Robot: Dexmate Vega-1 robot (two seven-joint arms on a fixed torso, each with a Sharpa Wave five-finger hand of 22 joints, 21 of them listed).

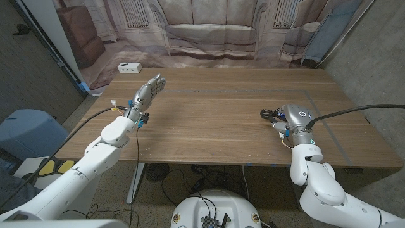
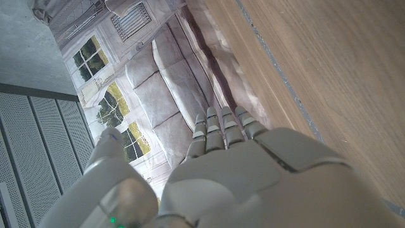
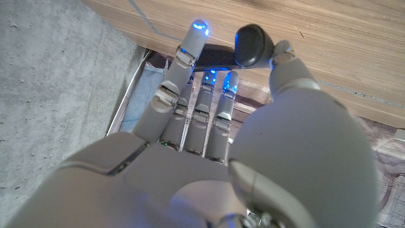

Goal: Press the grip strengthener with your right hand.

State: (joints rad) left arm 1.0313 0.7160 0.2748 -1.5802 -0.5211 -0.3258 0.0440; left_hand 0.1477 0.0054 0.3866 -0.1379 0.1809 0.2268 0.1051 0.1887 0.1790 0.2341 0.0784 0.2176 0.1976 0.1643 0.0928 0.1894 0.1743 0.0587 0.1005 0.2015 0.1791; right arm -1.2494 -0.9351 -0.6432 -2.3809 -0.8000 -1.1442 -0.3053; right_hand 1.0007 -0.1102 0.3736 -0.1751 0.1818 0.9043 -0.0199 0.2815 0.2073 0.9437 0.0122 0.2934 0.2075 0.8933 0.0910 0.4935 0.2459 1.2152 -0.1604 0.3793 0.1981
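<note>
1. Head view: my right robot hand (image 1: 292,119) is held above the right side of the desk (image 1: 221,120), near its front edge. The black grip strengthener (image 1: 271,114) pokes out just left of it, touching the fingers. I cannot tell from here how firmly it is held.
2. Head view: my left robot hand (image 1: 147,90) hangs over the desk's left part, fingers straight and together, holding nothing. A small white box (image 1: 129,67) lies at the far left corner, well apart from both hands. Nothing stands between the hands.
3. Left wrist view: the left robot hand (image 2: 247,171) is empty, fingers extended beside the wood.
4. Right wrist view: the right robot hand (image 3: 209,126) has fingers around the strengthener's dark handle (image 3: 253,45), thumb beside it.
</note>
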